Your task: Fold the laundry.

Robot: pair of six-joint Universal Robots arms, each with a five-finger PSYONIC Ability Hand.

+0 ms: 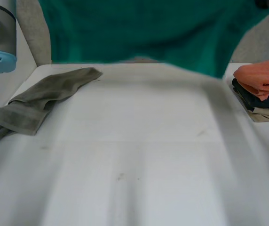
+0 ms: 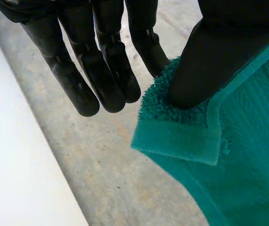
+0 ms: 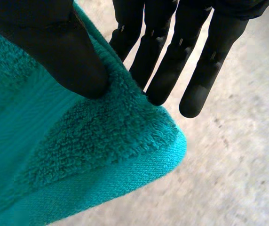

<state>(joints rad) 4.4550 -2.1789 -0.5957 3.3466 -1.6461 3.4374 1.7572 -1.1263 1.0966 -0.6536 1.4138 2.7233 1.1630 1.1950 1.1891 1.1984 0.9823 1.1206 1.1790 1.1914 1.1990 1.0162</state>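
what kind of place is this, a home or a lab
Probably a robot lab bench for laundry folding, not a home: a plain white table, a stack of folded cloths at its right edge, and the black left hand and right hand each pinching a corner of a teal towel.

- I see a white table [image 1: 139, 155] across most of the head view. Its top is matte, with a few faint dark scuffs near the middle.
- Past the table's far corners stands a grey, speckled wall [image 1: 31, 33].
- From the left wrist view, that wall looks mottled like concrete and runs along the side wall's straight white edge.
- Light looks soft and even.
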